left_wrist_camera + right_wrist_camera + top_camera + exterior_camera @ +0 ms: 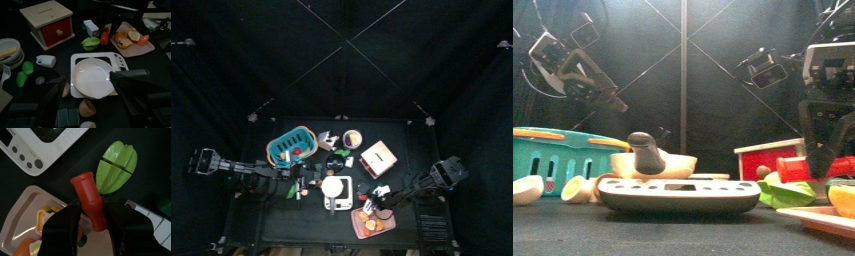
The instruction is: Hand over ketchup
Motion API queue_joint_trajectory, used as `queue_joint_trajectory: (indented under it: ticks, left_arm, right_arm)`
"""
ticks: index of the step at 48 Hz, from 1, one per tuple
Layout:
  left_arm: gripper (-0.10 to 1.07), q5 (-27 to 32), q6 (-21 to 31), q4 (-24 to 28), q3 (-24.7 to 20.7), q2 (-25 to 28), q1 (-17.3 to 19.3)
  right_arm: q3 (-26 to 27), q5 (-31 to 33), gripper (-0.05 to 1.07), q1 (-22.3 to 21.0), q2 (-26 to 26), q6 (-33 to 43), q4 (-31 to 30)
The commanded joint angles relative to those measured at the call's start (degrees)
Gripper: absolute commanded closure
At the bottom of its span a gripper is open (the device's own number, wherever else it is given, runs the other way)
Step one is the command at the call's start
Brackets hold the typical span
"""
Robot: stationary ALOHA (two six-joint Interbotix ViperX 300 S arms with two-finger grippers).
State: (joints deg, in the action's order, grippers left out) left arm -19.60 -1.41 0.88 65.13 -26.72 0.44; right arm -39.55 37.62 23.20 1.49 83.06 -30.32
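Ketchup bottle (89, 199), red, held up off table at right, btwn green star-shaped piece (119, 165) and pink tray (30, 223) w/ fruit. Right gripper (95, 220) straddles its lower body, jaws part-open either side. Left gripper (87, 95) at left, jaws fully spread, empty, left of white scale (93, 75).

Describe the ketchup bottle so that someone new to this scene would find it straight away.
Start at the white kitchen scale in the table's middle, then go to the pink tray of orange food on the right arm's side. The ketchup bottle is held in the air near that tray, beside a green star-shaped fruit, between the right tool's jaws. It is the only slim red bottle.
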Motion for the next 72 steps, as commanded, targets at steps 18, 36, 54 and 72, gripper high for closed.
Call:
queue_joint_trajectory:
  ticks: [18,36,54,72]
  left_arm:
    - [-0.04,-6.24,-0.18,4.48,-3.08,1.32,-2.90]
    - [-0.04,-14.50,0.00,7.03,-8.61,12.30,-3.87]
    - [-0.04,-14.15,-0.09,3.78,-14.15,19.95,-1.85]
    - [-0.04,-14.15,0.00,3.43,-14.68,20.92,-0.70]
  right_arm:
    - [3.60,-6.15,0.45,-5.27,3.25,0.09,-20.30]
    - [5.27,-12.74,0.45,-13.01,2.72,0.00,-26.37]
    - [6.33,-21.97,0.45,-17.40,2.37,0.00,-31.46]
    - [7.29,-22.94,0.45,-17.49,0.70,0.00,-31.90]
